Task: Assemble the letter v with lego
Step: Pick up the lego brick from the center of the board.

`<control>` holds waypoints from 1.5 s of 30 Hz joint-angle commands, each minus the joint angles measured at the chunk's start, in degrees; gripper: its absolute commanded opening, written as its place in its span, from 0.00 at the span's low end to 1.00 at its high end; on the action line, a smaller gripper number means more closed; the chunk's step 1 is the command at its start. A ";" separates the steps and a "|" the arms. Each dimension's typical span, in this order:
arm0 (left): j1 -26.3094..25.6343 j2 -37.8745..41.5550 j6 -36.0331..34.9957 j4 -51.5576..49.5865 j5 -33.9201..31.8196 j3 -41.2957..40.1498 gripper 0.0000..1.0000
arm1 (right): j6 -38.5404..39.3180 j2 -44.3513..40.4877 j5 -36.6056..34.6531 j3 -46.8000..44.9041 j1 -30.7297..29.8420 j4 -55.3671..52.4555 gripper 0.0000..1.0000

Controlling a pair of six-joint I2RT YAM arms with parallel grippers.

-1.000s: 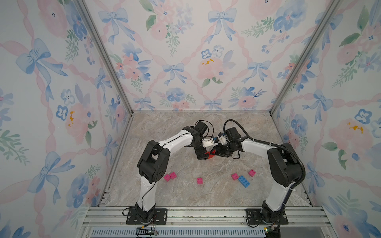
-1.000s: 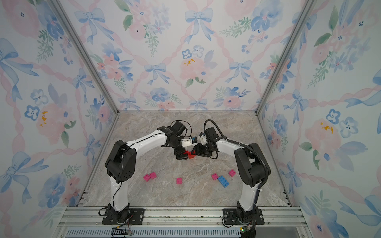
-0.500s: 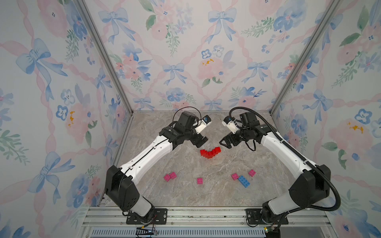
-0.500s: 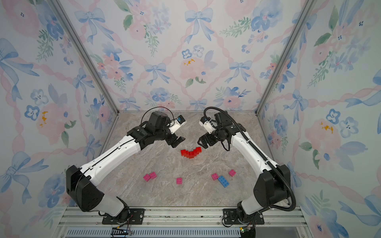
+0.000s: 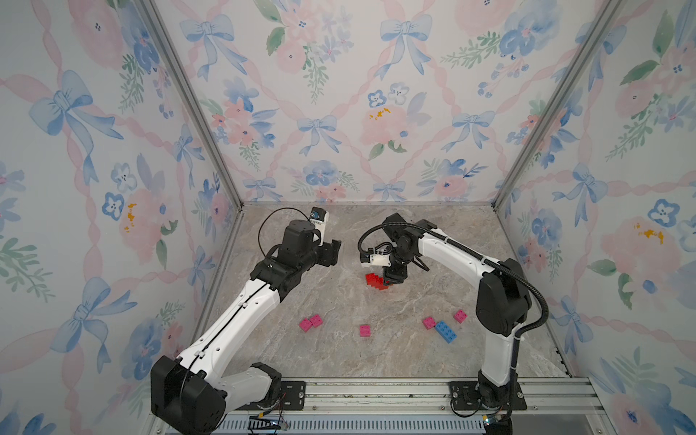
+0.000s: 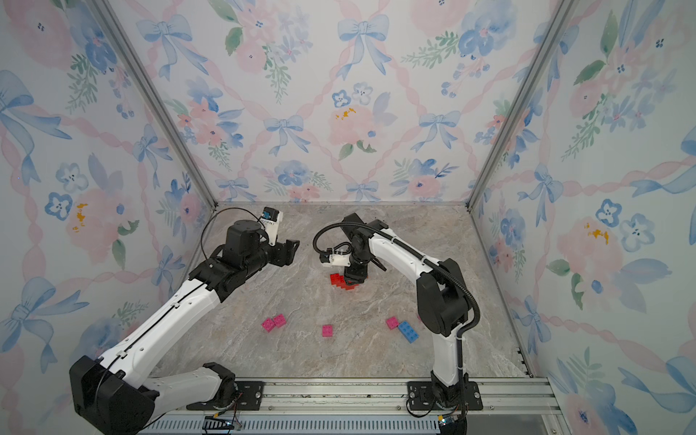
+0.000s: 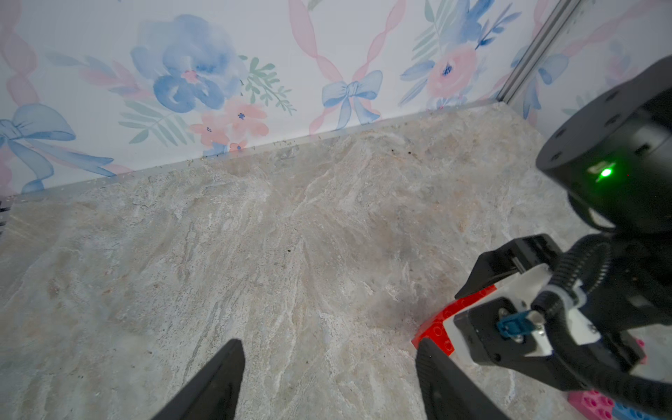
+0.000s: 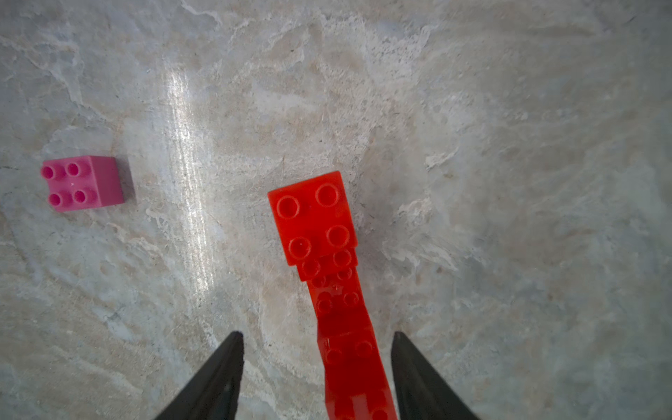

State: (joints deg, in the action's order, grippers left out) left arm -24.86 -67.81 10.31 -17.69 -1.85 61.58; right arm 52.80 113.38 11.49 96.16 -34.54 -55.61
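Stepped run of red studded plastic lego bricks point(image 8: 315, 218) lies flat mid-way across the marbled grey counter point(image 5: 376, 361). Right claw point(image 8: 316, 334) straddles one end, jaws apart with a clear gap on one side; not gripping, I judge. Left claw point(image 7: 329, 345) open, empty, well off to the side. Loose square pink plastic bricks point(image 5: 364, 330) and long blue plastic brick point(image 5: 446, 332) sit nearer the front. Handling: light, rigid, glossy. Stud joints could pop under twist. I'd pinch squarely across flat side walls, beside a joint.
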 commanded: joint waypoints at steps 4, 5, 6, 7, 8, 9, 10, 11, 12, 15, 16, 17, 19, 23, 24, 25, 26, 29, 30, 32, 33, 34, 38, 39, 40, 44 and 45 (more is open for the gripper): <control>0.85 0.84 2.03 1.27 3.12 -1.89 0.78 | 3.67 3.97 -1.18 1.89 -0.39 -1.92 0.67; 0.79 0.85 1.71 1.26 3.13 -1.88 0.76 | 3.71 4.35 -1.25 1.87 -0.23 -1.59 0.67; 0.94 0.89 1.32 1.31 2.97 -1.74 0.75 | 3.55 4.69 -1.37 1.77 0.04 -0.99 0.68; 0.93 0.85 1.09 1.30 2.93 -1.60 0.74 | 3.46 5.04 -1.53 1.83 0.22 -0.37 0.68; 0.96 0.92 0.91 1.27 3.19 -1.47 0.74 | 3.45 5.31 -1.47 1.77 0.34 0.07 0.68; 0.96 0.77 0.66 1.26 3.51 -1.31 0.74 | 3.45 5.56 -1.32 1.58 0.36 0.85 0.68; 1.06 0.71 0.51 1.26 3.80 -1.21 0.75 | 3.29 5.85 -1.07 1.36 0.29 1.52 0.68; 1.06 0.51 0.42 1.26 3.87 -1.20 0.75 | 3.28 6.27 -0.87 1.40 0.15 1.81 0.68; 1.13 0.40 0.34 1.28 4.00 -1.20 0.75 | 3.15 6.75 -0.85 1.28 0.03 2.29 0.68; 1.20 0.02 0.15 1.33 4.00 -1.37 0.75 | 2.93 7.94 -0.96 0.74 0.00 3.77 0.68; 1.22 0.05 0.15 1.26 4.00 -1.38 0.75 | 2.80 8.31 -0.95 0.65 0.08 4.16 0.68; 1.17 -0.05 0.16 1.28 4.11 -1.41 0.75 | 2.75 8.58 -0.95 0.54 0.07 4.41 0.67; 1.19 -0.09 0.22 1.28 3.91 -1.46 0.75 | 2.62 9.12 -0.94 0.68 0.35 4.57 0.66; 1.24 -0.04 -0.19 1.29 3.56 -1.35 0.76 | 2.22 9.48 0.11 0.95 0.69 3.88 0.55; 1.29 -0.08 -0.25 1.26 3.54 -1.46 0.76 | 2.22 9.70 0.19 1.17 0.71 3.40 0.51; 1.31 -0.14 -0.37 1.31 3.52 -1.44 0.76 | 2.23 9.90 0.20 1.38 0.71 3.03 0.50; 1.39 -0.23 -0.33 1.26 3.49 -1.42 0.76 | 2.22 10.10 0.20 1.53 0.79 2.69 0.50; 1.33 -0.30 -0.53 1.26 3.52 -1.47 0.76 | 2.20 10.45 0.53 2.09 0.95 1.51 0.42; 1.35 -0.24 -0.61 1.32 3.52 -1.55 0.76 | 2.14 10.37 0.81 2.12 0.93 1.30 0.41; 1.50 -0.23 -0.72 1.33 3.53 -1.55 0.76 | 2.14 10.24 1.23 2.13 0.88 0.98 0.37; 1.41 -0.19 -0.81 1.26 3.53 -1.64 0.76 | 2.14 10.22 1.50 2.30 0.88 0.58 0.34; 1.43 -0.28 -0.81 1.26 3.43 -1.62 0.76 | 2.14 10.26 1.81 2.71 0.88 0.03 0.31; 1.44 -0.30 -0.86 1.26 3.59 -1.82 0.76 | 2.63 10.44 4.26 4.32 1.22 -3.95 0.24; 1.41 -0.30 -0.90 1.26 3.73 -1.86 0.76 | 3.11 10.66 5.62 5.20 1.40 -6.15 0.24; 1.43 -0.43 -0.84 1.31 3.84 -1.89 0.76 | 3.88 11.05 7.05 6.41 1.65 -8.90 0.24; 1.49 -0.80 -0.47 1.37 4.91 -2.16 0.76 | 8.20 13.62 12.56 11.30 2.44 -20.06 0.24; 1.43 -0.92 -0.33 1.35 5.17 -2.13 0.77 | 8.88 14.31 13.29 12.19 2.67 -21.93 0.25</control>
State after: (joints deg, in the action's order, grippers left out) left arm -23.88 -67.90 10.57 -16.78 1.96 60.31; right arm 58.06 125.19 19.44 105.73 -32.82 -66.54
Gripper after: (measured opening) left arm 0.765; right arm 0.330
